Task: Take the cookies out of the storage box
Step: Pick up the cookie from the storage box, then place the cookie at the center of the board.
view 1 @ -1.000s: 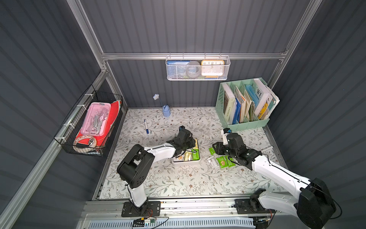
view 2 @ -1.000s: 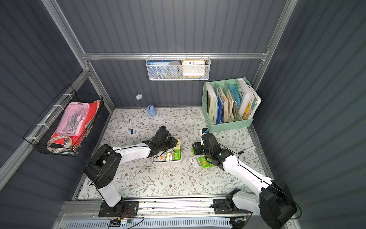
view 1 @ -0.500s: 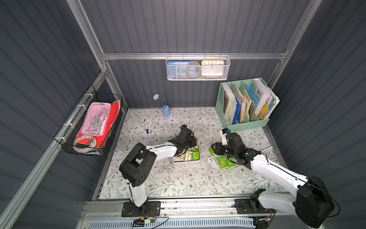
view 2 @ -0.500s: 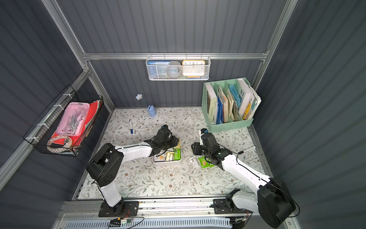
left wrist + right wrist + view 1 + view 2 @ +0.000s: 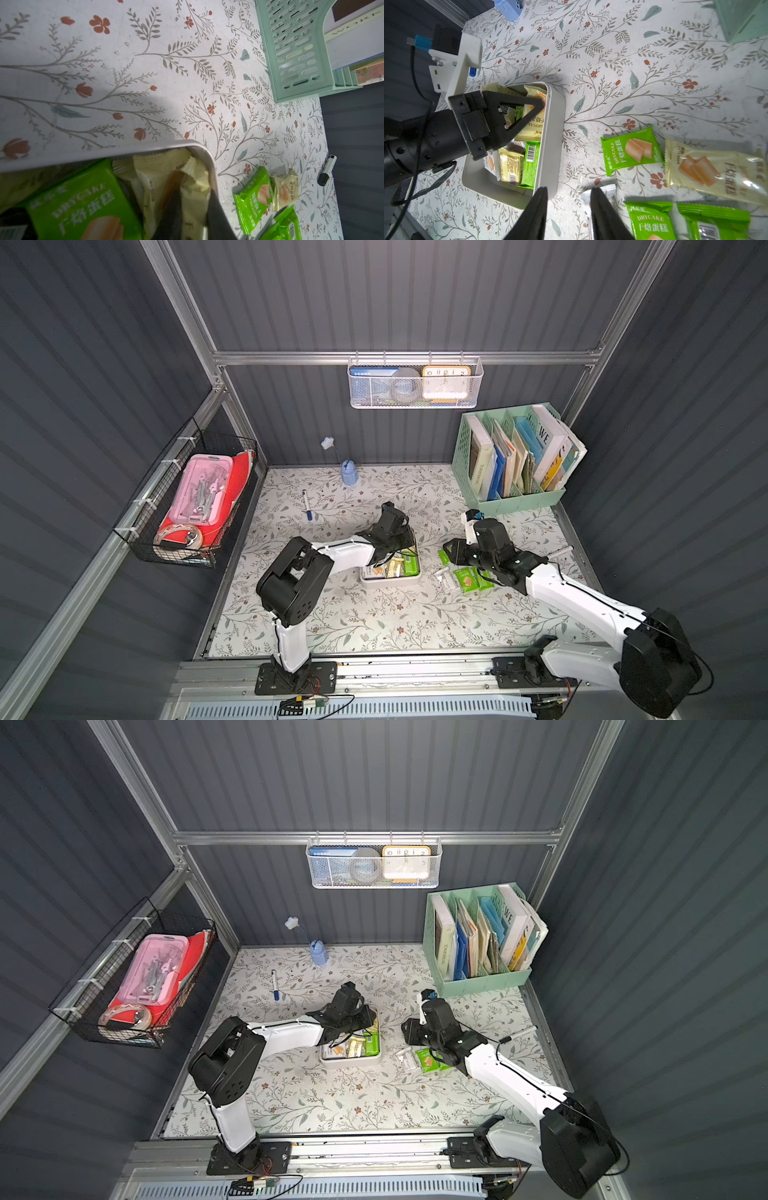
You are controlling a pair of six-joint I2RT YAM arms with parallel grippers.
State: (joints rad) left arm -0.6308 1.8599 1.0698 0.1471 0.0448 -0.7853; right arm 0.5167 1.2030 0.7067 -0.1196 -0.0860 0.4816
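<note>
Picking is the step in hand: the left gripper, down in the storage box at mid-counter, has its jaws pinched narrow on a pale yellow packet among the cookies. Next should come a straight lift over the wall. The right gripper hangs half open, empty, by the green packets already out

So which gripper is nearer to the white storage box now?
Left. The left gripper reaches down inside the storage box, among the cookies. The right gripper hangs beside the box, over the table, just outside its wall.
</note>
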